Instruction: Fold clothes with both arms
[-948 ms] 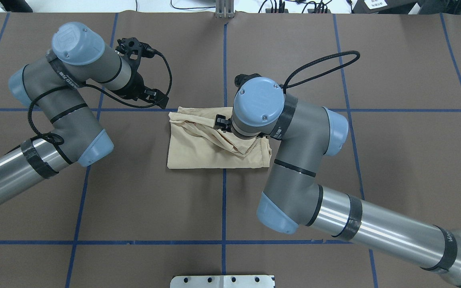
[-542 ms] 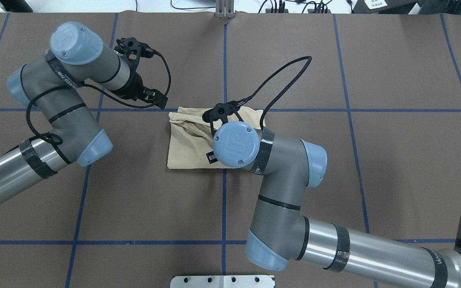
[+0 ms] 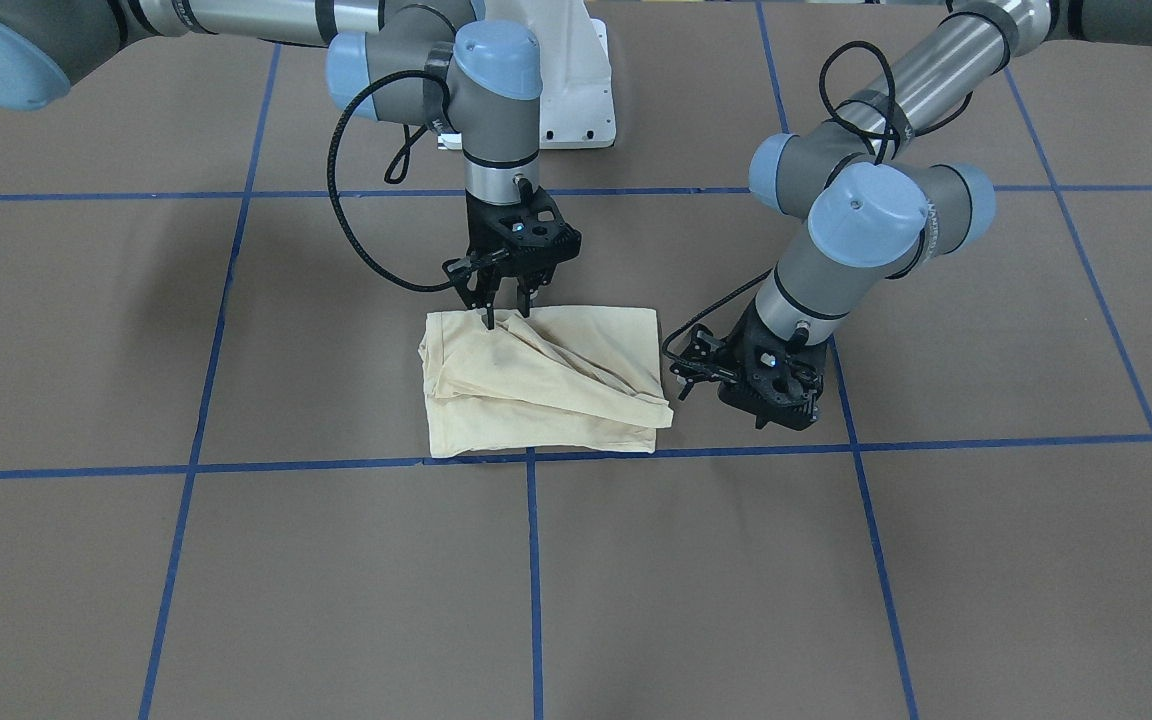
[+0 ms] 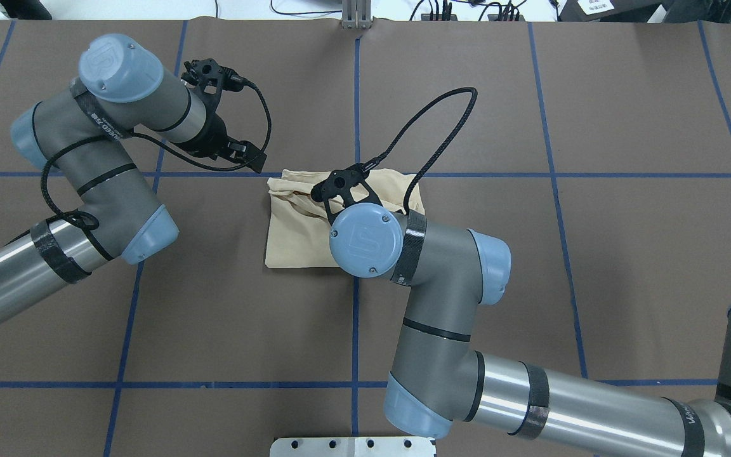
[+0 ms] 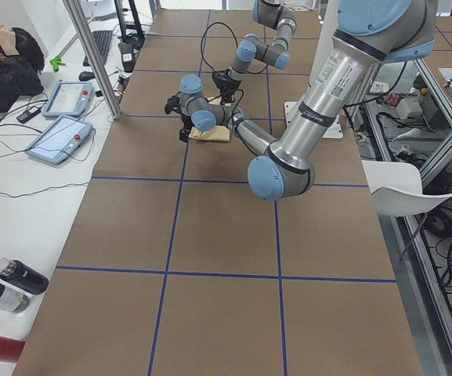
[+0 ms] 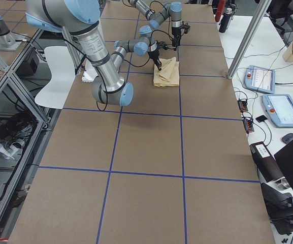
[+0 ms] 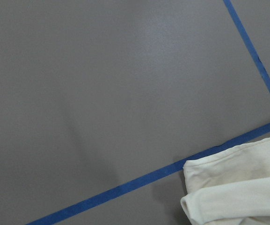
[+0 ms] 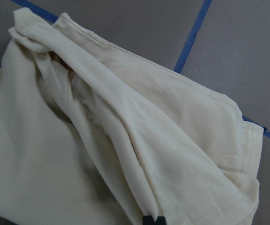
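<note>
One fold of the pale cream-yellow thin-fabric shirt (image 3: 546,395), lying mid brown worktop (image 3: 236,560), is clenched in the black two-fingered right end effector (image 3: 504,318), seemingly to flatten it, while the left end effector (image 4: 254,162), grip unclear, hovers beside a corner.

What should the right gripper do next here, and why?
Probably draw the rumpled fold taut with the right gripper: its tips sit on that raised ridge of the shirt, which lies bunched, not flat. The left gripper hangs beside the shirt, off it.
</note>
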Robot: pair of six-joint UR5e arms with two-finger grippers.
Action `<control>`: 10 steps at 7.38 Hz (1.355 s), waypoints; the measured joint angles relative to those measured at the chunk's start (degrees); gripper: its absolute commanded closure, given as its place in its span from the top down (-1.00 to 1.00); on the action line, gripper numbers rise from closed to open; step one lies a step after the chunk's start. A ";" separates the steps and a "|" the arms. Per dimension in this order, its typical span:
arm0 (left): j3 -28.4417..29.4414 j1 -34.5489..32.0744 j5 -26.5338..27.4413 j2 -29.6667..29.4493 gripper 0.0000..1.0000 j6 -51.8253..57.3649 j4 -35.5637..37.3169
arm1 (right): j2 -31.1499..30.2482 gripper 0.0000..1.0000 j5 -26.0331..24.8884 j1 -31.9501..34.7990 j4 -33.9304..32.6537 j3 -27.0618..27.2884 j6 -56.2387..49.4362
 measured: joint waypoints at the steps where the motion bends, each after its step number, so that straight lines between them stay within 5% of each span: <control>1: -0.11 0.00 -0.03 0.00 1.00 -0.04 0.00 | 0.14 -1.00 -0.21 -0.01 0.03 -0.03 0.15; 5: -0.96 0.00 -0.06 0.21 1.00 -0.45 0.13 | 0.72 -1.00 -0.55 3.28 0.55 -1.28 0.33; 8: -1.33 -0.06 -0.06 0.26 1.00 -0.58 0.19 | 3.54 -1.00 -2.28 8.25 8.00 -12.08 0.01; 9: -1.35 -0.07 -0.08 0.26 1.00 -0.59 0.23 | 5.03 0.44 -2.39 9.83 11.59 -17.00 -0.21; 10: -1.37 -0.07 -0.10 0.26 1.00 -0.59 0.25 | 6.08 0.99 -2.40 10.88 13.75 -20.15 -0.30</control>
